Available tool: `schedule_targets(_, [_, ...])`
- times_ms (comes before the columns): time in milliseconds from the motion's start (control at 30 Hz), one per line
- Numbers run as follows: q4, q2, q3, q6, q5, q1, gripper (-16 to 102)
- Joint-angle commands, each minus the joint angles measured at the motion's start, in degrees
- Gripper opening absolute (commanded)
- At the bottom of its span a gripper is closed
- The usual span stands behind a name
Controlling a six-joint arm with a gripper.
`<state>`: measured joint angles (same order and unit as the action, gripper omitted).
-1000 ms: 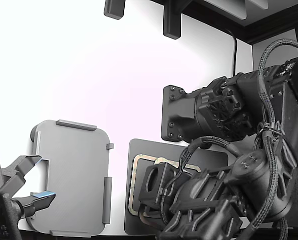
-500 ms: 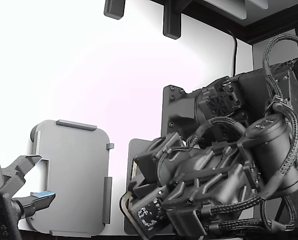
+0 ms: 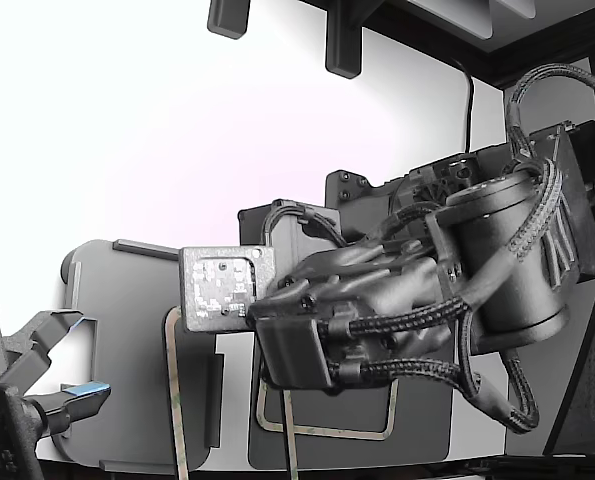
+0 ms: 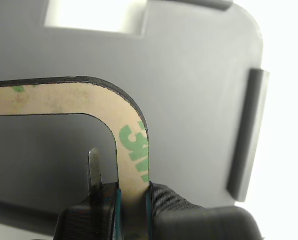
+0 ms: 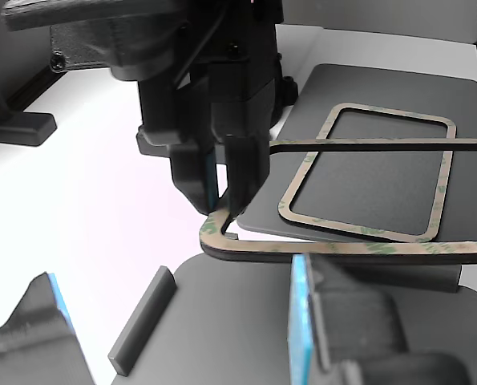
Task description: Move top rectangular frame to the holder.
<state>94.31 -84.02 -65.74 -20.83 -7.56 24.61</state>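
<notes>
My gripper (image 5: 224,210) is shut on one corner of the top rectangular frame (image 5: 342,248), a thin tan frame with green print. The frame hangs level in the air, off the stack. The wrist view shows both fingers clamped on the frame (image 4: 131,130), with the gripper (image 4: 132,192) above the light grey holder (image 4: 189,75). In the exterior view the held frame (image 3: 171,400) overlaps the holder (image 3: 127,300). A second identical frame (image 5: 366,172) lies flat on the dark mat (image 5: 382,88).
Raised tabs (image 4: 249,135) line the holder's edges, and a notch (image 4: 96,15) cuts one side. Near the holder's edge, a second gripper with blue pads (image 3: 77,392) stands open. The dark mat (image 3: 417,420) sits at the exterior view's right of the holder.
The arm rose from the dark mat with one frame and swung toward the exterior view's left, over the holder. The second frame stayed on the mat.
</notes>
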Motion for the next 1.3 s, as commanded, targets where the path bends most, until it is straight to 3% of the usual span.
schedule_targets(0, [0.53, -0.70, 2.37, -1.49, 0.09, -2.11, -11])
schedule_targets(633, [0.53, 11.87, 10.11, 0.62, 0.88, -8.17, -11])
schedule_targets(1267, [0.53, 16.44, 12.74, 2.46, -1.76, -9.05, -11])
